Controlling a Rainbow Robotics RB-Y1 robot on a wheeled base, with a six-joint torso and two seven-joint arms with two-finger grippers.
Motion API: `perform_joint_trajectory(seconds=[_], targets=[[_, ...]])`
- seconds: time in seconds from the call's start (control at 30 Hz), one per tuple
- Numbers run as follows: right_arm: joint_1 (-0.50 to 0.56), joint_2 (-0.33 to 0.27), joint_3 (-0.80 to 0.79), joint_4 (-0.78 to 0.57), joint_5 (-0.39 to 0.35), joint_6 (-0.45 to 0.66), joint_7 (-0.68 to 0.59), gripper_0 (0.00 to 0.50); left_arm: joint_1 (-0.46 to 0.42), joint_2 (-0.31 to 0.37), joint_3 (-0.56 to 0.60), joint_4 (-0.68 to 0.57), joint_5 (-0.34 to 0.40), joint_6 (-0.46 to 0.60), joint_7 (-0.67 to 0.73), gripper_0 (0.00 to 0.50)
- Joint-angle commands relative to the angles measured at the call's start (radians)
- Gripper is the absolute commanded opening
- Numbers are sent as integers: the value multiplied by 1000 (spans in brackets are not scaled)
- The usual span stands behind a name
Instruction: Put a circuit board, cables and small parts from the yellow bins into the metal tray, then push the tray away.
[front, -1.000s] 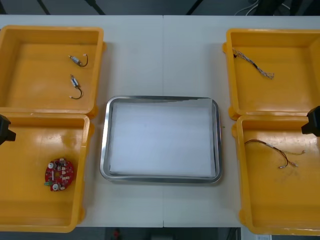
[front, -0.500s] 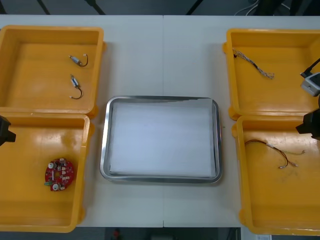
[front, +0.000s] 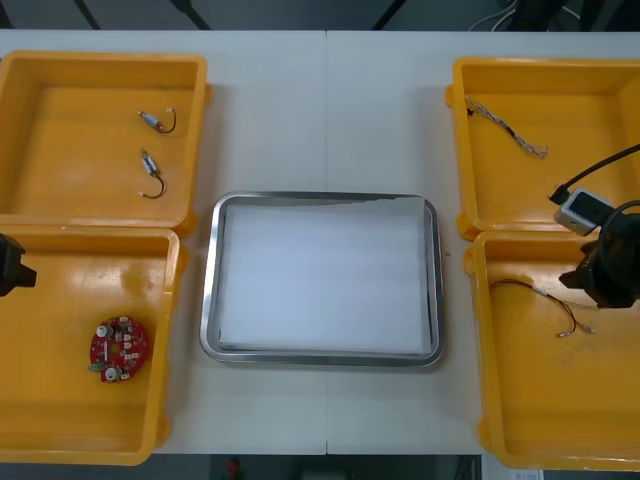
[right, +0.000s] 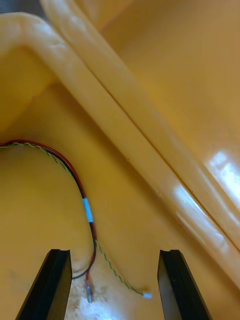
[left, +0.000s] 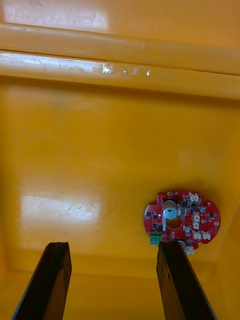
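Worktop (front: 330, 110): everything else is carried on it.
Yellow bins (front: 60, 190): four, set at the tray's 10, 8, 2 and 4 o'clock.
Metal tray (front: 322, 197): placed centrally, white inside, nothing laid in it.
Right hand (right: 114, 260): released, fingers apart, nothing grasped, held low over the bin at 4 o'clock (front: 540, 400).
Left hand (left: 114, 250): released too, parked over the bin at 8 o'clock (front: 60, 420).
Circuit board (front: 118, 348): red, flat in the bin at 8 o'clock, just past one left finger's tip.
Red and yellow cable (front: 531, 289): loose on the floor of the bin at 4 o'clock; its ends are seen between the right fingers.
Blue and white cable (front: 505, 125): lying in the bin at 2 o'clock.
Small metal parts (front: 155, 120): two, in the bin at 10 o'clock.
Step in hand: judged to be the pick of the red and yellow cable.
Done well: the fingers are best lowered over the stretch where the strands run together, by the pale sleeve, not the splayed ends; the bin floor should be reached before closing, and the wall cleared before the cable is carried towards 9 o'clock.
Hard to make out: in the front view the right fingers and part of the cable are covered by the wrist; the left hand is cut by the frame edge.
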Motion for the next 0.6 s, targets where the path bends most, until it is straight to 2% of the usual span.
perform_joint_trajectory(seconds=[0.03,0.17,0.4,0.6], targets=[[12,-45,79,24,8,-61,-2,500,19,-20,-43,-3,-18,-57,25,500],[14,-45,114,29,34,-74,-5,500,19,-20,-95,-1,-66,-95,50,500],[42,-45,128,29,61,-101,-2,500,19,-20,-124,-3,-81,-116,82,500],[42,-44,180,66,95,-173,-2,500,19,-20,-193,-9,-119,-204,67,500]])
